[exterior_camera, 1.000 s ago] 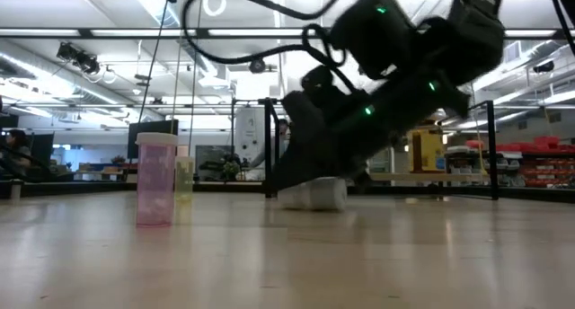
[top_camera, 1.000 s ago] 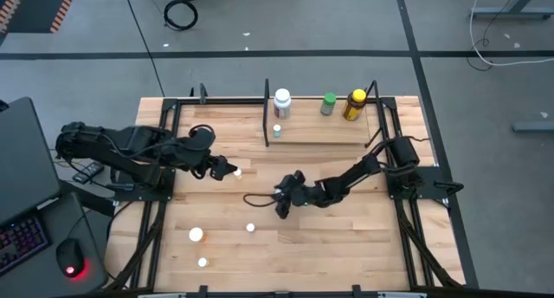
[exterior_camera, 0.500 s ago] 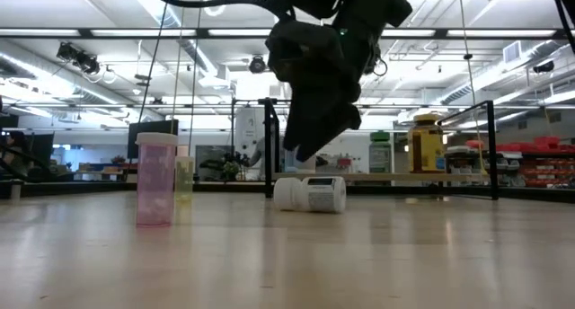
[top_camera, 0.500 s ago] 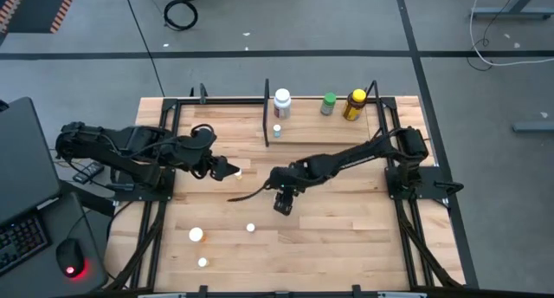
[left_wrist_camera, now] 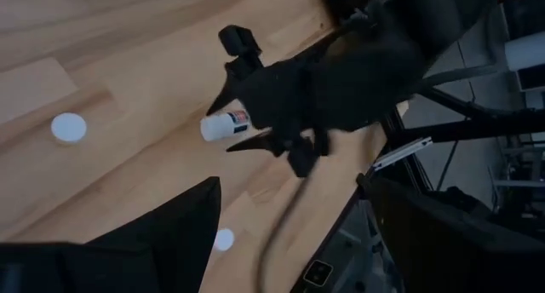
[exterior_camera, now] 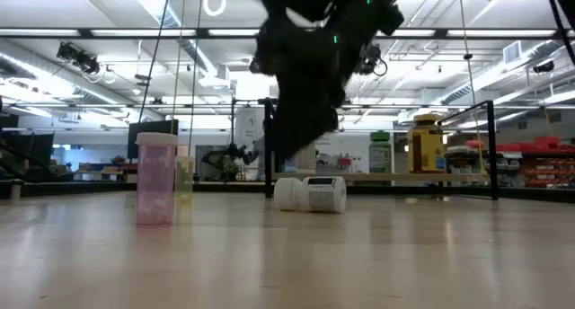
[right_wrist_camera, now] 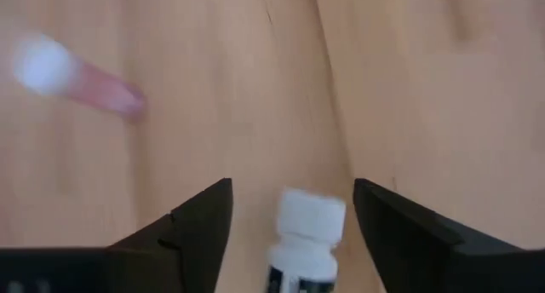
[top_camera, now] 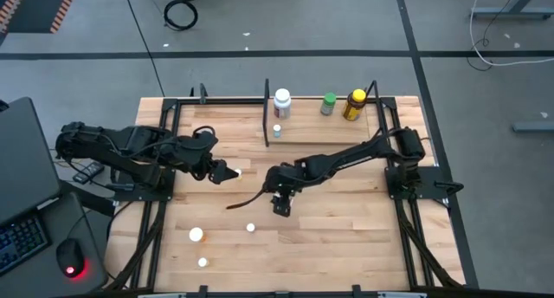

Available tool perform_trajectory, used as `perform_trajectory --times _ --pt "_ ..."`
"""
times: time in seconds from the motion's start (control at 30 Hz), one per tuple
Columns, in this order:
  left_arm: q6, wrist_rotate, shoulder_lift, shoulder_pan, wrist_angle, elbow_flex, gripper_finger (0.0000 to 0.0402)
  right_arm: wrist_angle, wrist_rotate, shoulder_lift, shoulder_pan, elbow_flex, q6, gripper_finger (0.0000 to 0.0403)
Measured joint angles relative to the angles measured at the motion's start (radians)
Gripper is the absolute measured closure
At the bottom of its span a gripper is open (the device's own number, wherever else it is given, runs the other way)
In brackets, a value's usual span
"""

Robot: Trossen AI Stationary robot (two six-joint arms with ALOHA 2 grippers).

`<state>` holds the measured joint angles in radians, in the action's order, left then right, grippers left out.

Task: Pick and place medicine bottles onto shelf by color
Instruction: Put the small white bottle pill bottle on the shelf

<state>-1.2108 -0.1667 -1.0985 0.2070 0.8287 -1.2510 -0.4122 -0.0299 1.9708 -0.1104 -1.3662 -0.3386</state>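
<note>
A white labelled bottle (exterior_camera: 310, 194) lies on its side on the table, and it also shows in the left wrist view (left_wrist_camera: 217, 125). My right gripper (right_wrist_camera: 294, 242) hangs open above it, pointing down, with a finger on either side of the white cap (right_wrist_camera: 311, 215) and clear of it. In the high view my right gripper (top_camera: 280, 197) covers the bottle. My left gripper (top_camera: 225, 171) is open at the table's left, with a small white-capped bottle (top_camera: 235, 171) just off its fingertips. The shelf (top_camera: 320, 129) at the far edge carries a white (top_camera: 282, 102), a green (top_camera: 328, 103) and a yellow bottle (top_camera: 354, 104).
A pink see-through bottle (exterior_camera: 155, 179) and a yellowish one (exterior_camera: 184, 177) stand near the table's front left. Small white-capped bottles (top_camera: 251, 228) (top_camera: 196, 235) (top_camera: 202, 262) stand on the near half. A tiny bottle (top_camera: 277, 131) sits at the shelf's left post. Black frame rails run along the table's sides.
My right gripper has risen from low over the lying white bottle, turned from a slant to pointing down, and shifted a little toward the table's left, while its arm has stretched out. The bottle has stayed lying where it was.
</note>
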Motion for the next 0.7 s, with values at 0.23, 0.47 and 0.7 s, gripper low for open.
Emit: perform_trajectory --times 0.23,0.47,0.7 --pt "-0.006 0.04 0.0 0.0 0.0 0.0 0.0095 -0.042 0.003 0.08 0.001 0.003 -0.059 0.0089" --pt "-0.008 0.041 0.0 0.0 -0.001 0.0 0.0095 -0.031 0.009 0.087 0.012 0.002 -0.061 0.0087" --pt "-0.009 0.041 0.0 0.0 -0.001 0.0 0.0095 -0.032 0.006 0.087 0.016 0.002 -0.059 0.0125"
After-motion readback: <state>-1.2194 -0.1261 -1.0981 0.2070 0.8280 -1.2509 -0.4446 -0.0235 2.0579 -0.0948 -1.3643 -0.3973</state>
